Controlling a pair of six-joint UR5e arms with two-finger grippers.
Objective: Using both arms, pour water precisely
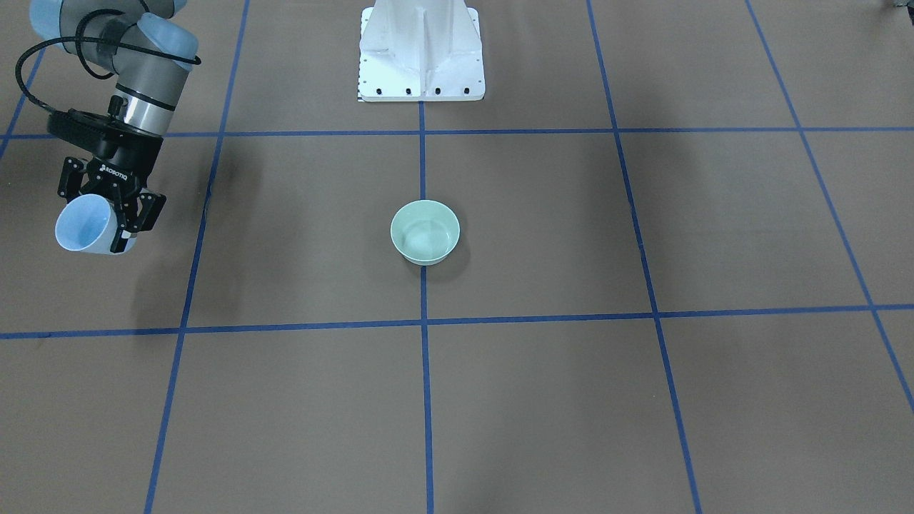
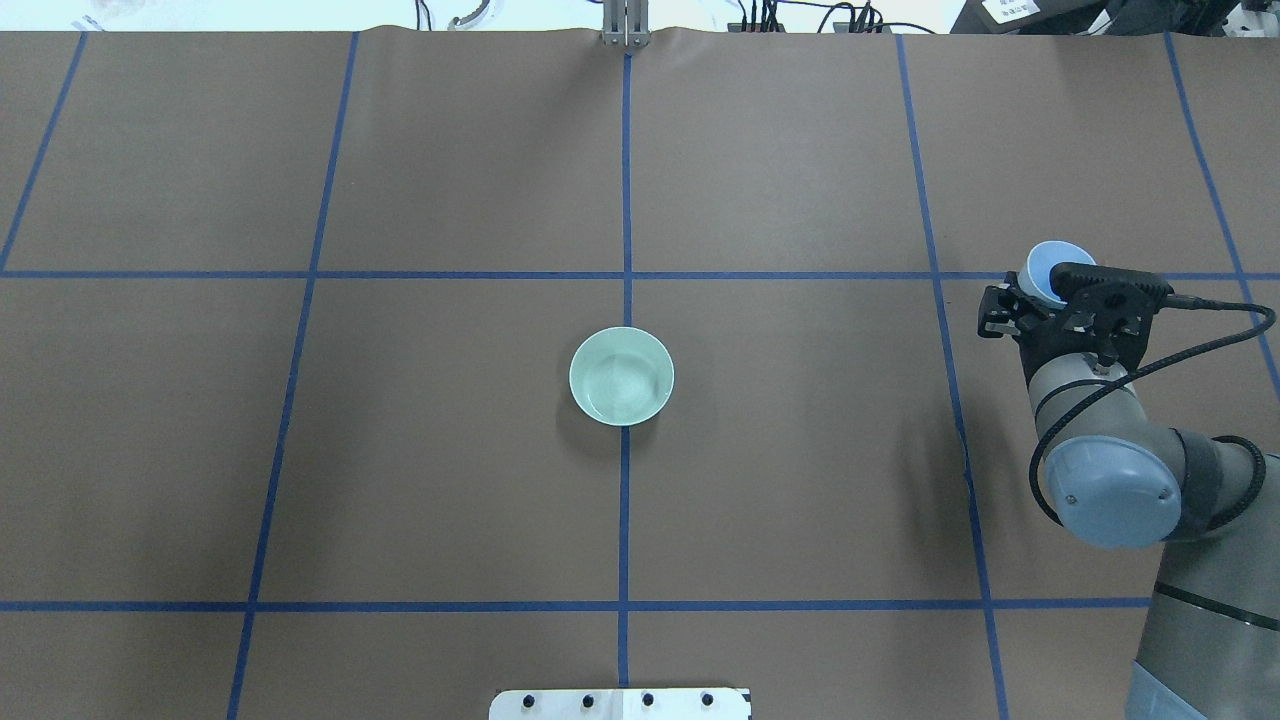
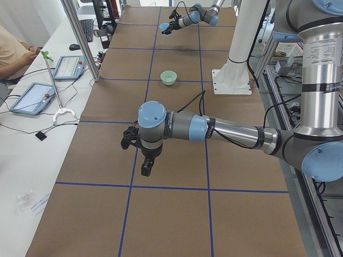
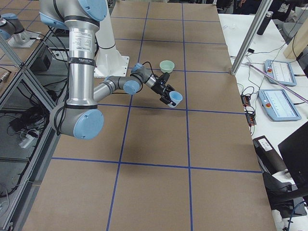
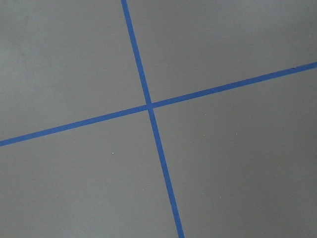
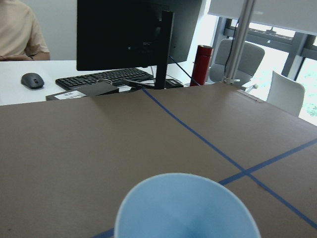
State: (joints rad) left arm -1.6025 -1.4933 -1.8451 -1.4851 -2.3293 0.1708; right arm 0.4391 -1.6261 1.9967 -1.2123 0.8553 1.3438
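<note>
My right arm [image 2: 1110,480] reaches in over the table's right part in the overhead view. Its gripper [image 2: 1050,300] is shut on a light blue cup [image 1: 86,223], held above the table and tipped on its side. The cup's rim [image 6: 185,208] fills the bottom of the right wrist view. A pale green bowl [image 2: 621,376] stands upright on the centre tape line, well apart from the cup. Whether it holds water I cannot tell. My left arm [image 3: 214,128] shows only in the exterior left view, its gripper [image 3: 144,160] hanging over bare table. Whether that gripper is open or shut I cannot tell.
Blue tape lines [image 5: 148,106] divide the brown table [image 2: 400,480] into squares. The white pedestal base [image 1: 421,57] stands at the robot's edge. Along the far side is a desk with a monitor [image 6: 133,34], keyboard, tablets [image 3: 67,67] and a seated person [image 6: 20,29].
</note>
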